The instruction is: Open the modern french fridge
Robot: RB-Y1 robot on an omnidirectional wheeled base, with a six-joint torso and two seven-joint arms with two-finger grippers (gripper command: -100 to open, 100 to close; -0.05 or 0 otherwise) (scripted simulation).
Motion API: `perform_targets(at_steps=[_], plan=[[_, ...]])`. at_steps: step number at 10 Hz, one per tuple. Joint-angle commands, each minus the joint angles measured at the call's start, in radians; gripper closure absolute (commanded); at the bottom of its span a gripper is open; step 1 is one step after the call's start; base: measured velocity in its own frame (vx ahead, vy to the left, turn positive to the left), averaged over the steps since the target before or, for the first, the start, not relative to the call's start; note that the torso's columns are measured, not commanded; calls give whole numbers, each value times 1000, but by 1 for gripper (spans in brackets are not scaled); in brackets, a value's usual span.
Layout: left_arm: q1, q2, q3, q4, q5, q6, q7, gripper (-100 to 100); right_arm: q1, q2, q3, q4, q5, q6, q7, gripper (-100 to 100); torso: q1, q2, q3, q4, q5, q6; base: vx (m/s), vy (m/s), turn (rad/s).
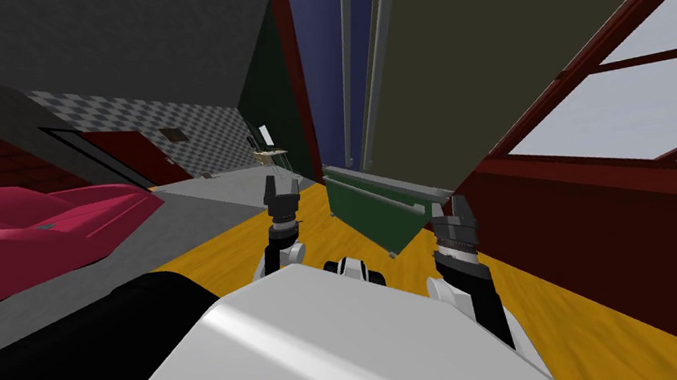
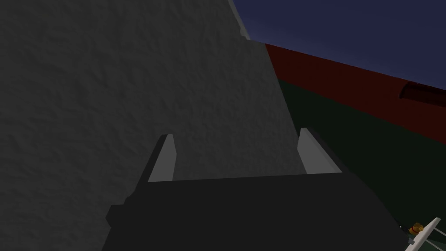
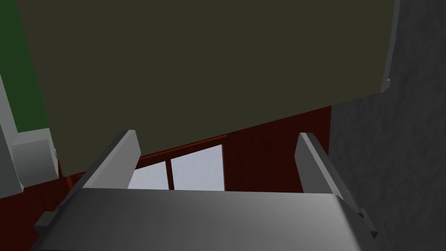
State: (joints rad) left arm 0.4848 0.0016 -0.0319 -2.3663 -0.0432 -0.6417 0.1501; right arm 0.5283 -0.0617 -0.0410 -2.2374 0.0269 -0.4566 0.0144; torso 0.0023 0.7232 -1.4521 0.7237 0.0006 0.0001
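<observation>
**A:** Which step was in hand?

**B:** The approach, by my reading. The tall fridge, with its dark olive flat door panel, stood close at about one o'clock of the robot. Its green bottom drawer was lower, near twelve. No handle was gripped yet.

**A:** And the jaws?

**B:** The right gripper stood wide open and empty, just beside the olive door's lower corner. In its own wrist view the right gripper had the olive panel ahead, not between the fingers. The left gripper, at about eleven o'clock, was also fully open and held nothing.

**A:** What did the next move call for?

**B:** Probably raising the right hand toward the long grey vertical handle, at about eleven o'clock of that gripper. The fingers would then close around the bar and pull outward.

**A:** Anything unclear?

**B:** The fridge's top was cut off. I couldn't tell whether the olive door was shut or already ajar. Which door that handle belonged to was also hard to make out.
</observation>
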Motion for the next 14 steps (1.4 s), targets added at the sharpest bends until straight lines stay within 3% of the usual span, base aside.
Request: perform_targets(at_steps=[1,6,13,14], plan=[[0,0,0,0,0,0,0,0,-16,-62,-5,31,7,-15,37,-100,1,9,-20,9,1,0,64,99,-51],[0,0,0,0,0,0,0,0,-58,-189,-17,117,30,-62,142,-100,0,14,-25,14,0,0,99,138,-70],[0,0,0,0,0,0,0,0,-137,-388,-41,267,75,-159,341,-100,-1,14,-25,14,0,0,139,196,-105],[0,0,0,0,0,0,0,0,-137,-390,-41,267,75,-159,349,-100,-2,14,-24,14,0,0,89,141,-31]])
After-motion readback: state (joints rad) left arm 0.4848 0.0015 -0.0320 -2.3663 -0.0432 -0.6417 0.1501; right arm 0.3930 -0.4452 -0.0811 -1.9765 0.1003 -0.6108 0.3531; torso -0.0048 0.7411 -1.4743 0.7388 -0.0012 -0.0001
